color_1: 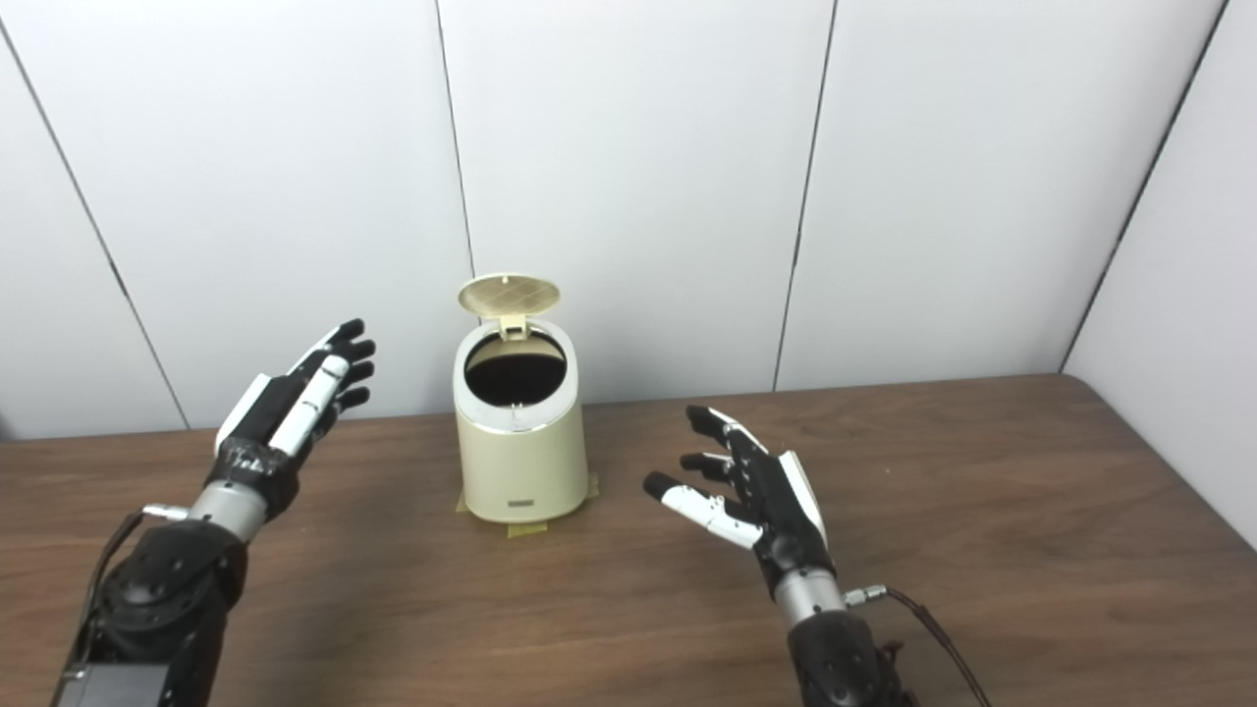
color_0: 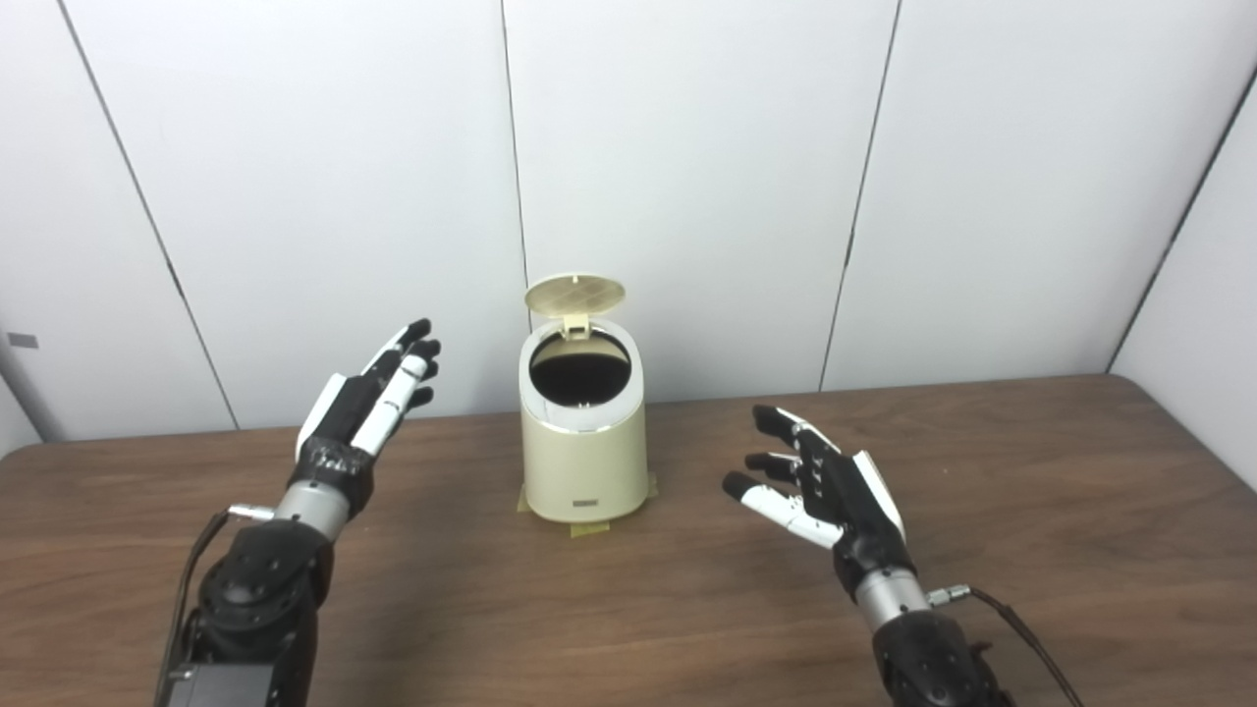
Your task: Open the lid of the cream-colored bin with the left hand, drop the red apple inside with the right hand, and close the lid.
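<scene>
Cream-colored bin (color_0: 584,447) upright on table (color_0: 1031,511), near the far edge, about midway along it; tape tabs under its base. Lid (color_0: 574,294) flipped up at the rear hinge, dark opening exposed. Left hand (color_0: 368,403) raised left of bin, fingers extended, empty. Right hand (color_0: 820,486) right of bin, fingers spread, empty. Apple not visible.

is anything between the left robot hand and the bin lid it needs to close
Nothing visible. The left robot hand is open, raised left of the cream-colored bin, with a clear gap to the upright lid. No apple shows on the table.
</scene>
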Action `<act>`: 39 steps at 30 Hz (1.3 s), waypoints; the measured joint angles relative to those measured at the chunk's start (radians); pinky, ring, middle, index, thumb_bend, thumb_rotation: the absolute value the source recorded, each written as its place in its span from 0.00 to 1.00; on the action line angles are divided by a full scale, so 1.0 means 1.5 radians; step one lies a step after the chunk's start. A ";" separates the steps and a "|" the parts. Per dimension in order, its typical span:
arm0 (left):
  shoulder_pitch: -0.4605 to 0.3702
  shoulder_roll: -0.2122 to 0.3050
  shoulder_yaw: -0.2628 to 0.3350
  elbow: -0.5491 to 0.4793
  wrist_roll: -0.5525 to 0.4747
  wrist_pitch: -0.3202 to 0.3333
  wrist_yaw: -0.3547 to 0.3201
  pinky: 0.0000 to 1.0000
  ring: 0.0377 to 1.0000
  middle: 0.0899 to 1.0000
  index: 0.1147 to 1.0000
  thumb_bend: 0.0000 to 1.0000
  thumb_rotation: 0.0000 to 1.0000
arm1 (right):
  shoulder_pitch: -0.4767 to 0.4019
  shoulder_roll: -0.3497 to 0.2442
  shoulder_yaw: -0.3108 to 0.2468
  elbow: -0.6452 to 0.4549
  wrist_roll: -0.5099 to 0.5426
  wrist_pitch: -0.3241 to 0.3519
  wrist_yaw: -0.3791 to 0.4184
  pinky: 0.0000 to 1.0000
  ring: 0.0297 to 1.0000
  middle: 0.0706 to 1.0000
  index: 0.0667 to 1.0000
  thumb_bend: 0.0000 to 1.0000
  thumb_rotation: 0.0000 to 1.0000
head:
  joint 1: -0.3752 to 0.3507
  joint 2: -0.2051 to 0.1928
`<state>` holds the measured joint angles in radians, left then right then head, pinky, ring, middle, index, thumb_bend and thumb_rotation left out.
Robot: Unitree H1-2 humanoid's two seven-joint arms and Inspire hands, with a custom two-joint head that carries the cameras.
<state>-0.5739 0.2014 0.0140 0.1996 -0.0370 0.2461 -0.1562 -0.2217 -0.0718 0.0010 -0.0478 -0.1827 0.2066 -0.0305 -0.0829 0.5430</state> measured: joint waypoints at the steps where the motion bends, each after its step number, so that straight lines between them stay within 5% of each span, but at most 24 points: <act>1: -0.014 -0.003 -0.003 0.019 0.000 0.000 -0.001 0.95 0.96 0.97 0.97 0.52 0.87 | 0.001 0.001 0.004 0.000 -0.009 0.000 -0.006 0.77 0.89 0.93 0.92 0.72 0.71 | 0.000 0.000; 7: -0.106 -0.015 -0.023 0.114 0.002 -0.003 -0.010 0.96 0.97 0.97 0.98 0.56 0.95 | 0.013 0.000 0.035 0.000 -0.062 -0.012 -0.023 0.87 0.90 0.92 0.92 0.65 0.75 | 0.001 -0.001; 11: -0.162 -0.011 -0.038 0.169 0.009 -0.017 -0.025 0.97 0.96 0.95 0.96 0.53 0.99 | 0.034 0.001 0.036 0.007 -0.070 -0.015 -0.032 0.81 0.88 0.91 0.92 0.65 0.77 | 0.003 -0.002; 17: -0.215 -0.012 -0.076 0.211 0.045 -0.046 -0.033 0.94 0.94 0.93 0.94 0.53 1.00 | 0.047 -0.003 0.045 0.035 -0.085 -0.040 -0.037 0.87 0.88 0.90 0.94 0.63 0.87 | 0.005 -0.004; 27: -0.230 -0.008 -0.115 0.232 0.121 -0.088 -0.031 0.93 0.93 0.92 0.90 0.50 1.00 | 0.050 -0.010 0.056 0.037 -0.111 -0.042 -0.042 0.86 0.89 0.90 0.97 0.61 0.99 | 0.008 -0.004; 35: -0.233 0.000 -0.146 0.225 0.191 -0.109 -0.028 1.00 0.96 0.91 0.88 0.48 1.00 | 0.045 -0.019 0.067 0.041 -0.125 -0.041 -0.041 0.81 0.83 0.85 0.99 0.58 1.00 | 0.012 -0.004; 39: -0.233 0.002 -0.165 0.199 0.239 -0.108 -0.021 0.93 0.92 0.89 0.84 0.50 1.00 | 0.037 -0.026 0.069 0.051 -0.125 -0.043 -0.041 0.78 0.81 0.83 0.99 0.60 1.00 | 0.014 -0.004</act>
<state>-0.9235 0.2045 -0.2334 0.4984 0.3211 0.0840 -0.1883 -0.1656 -0.1113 0.1049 0.0291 -0.3698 0.1420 -0.0915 -0.0614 0.5369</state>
